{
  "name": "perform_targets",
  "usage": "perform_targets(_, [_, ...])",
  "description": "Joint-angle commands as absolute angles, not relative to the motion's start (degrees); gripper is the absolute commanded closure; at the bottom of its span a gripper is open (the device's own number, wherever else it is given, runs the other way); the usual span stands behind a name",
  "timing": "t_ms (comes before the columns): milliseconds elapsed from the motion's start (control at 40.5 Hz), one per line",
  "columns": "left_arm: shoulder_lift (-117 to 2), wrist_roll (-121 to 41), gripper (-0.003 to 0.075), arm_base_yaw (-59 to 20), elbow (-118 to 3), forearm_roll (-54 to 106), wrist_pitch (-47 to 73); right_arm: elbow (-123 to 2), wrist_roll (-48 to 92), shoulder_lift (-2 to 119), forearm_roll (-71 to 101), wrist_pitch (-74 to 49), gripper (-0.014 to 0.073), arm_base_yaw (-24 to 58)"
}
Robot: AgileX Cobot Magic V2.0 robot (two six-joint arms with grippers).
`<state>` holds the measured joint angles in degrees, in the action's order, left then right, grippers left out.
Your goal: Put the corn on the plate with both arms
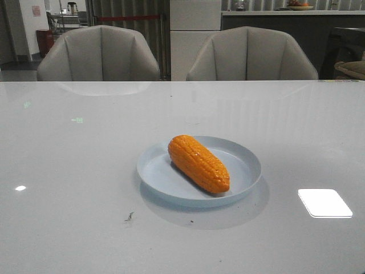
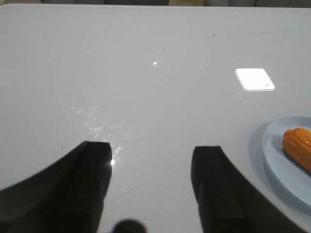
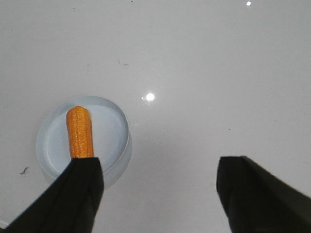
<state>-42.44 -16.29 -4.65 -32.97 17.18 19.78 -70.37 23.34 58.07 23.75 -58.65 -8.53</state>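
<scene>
The orange corn (image 1: 198, 162) lies on the pale blue plate (image 1: 245, 157) in the middle of the white table, its length running from back left to front right. No arm shows in the front view. In the left wrist view my left gripper (image 2: 155, 150) is open and empty over bare table, with the plate (image 2: 277, 160) and the corn's end (image 2: 299, 145) off to one side. In the right wrist view my right gripper (image 3: 158, 162) is open and empty, well above the table; one finger (image 3: 82, 184) covers part of the plate (image 3: 112, 126) and corn (image 3: 79, 132).
Two grey chairs (image 1: 100, 54) (image 1: 251, 54) stand behind the table's far edge. A bright light reflection (image 1: 325, 202) lies on the tabletop at the front right. A small dark speck (image 1: 129, 216) lies in front of the plate.
</scene>
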Motion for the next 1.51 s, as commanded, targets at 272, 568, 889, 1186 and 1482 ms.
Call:
perform_targets(272, [-42.1, -16.5, 0.0281, -4.5, -34.7, 18.0, 15.8, -46.8, 25.2, 38.5, 26.6, -49.1, 0.0001, -8.8])
perform_targets(568, [-42.1, -16.5, 0.0281, -4.5, -34.7, 18.0, 15.7, -39.9, 25.2, 34.6, 26.9, -50.7, 0.0001, -8.8])
perform_targets(889, [-42.1, -16.5, 0.0281, -4.5, -34.7, 18.0, 15.7, -39.9, 25.2, 34.6, 26.9, -51.0, 0.0001, -8.8])
perform_targets(1186, [-42.1, -16.5, 0.0281, -4.5, -34.7, 18.0, 15.7, -39.9, 25.2, 34.6, 26.9, -51.0, 0.0001, -8.8])
perform_targets(1482, [-38.5, -16.5, 0.033, -3.7, -33.3, 17.6, 15.5, -39.9, 25.2, 34.6, 26.9, -51.0, 0.0001, -8.8])
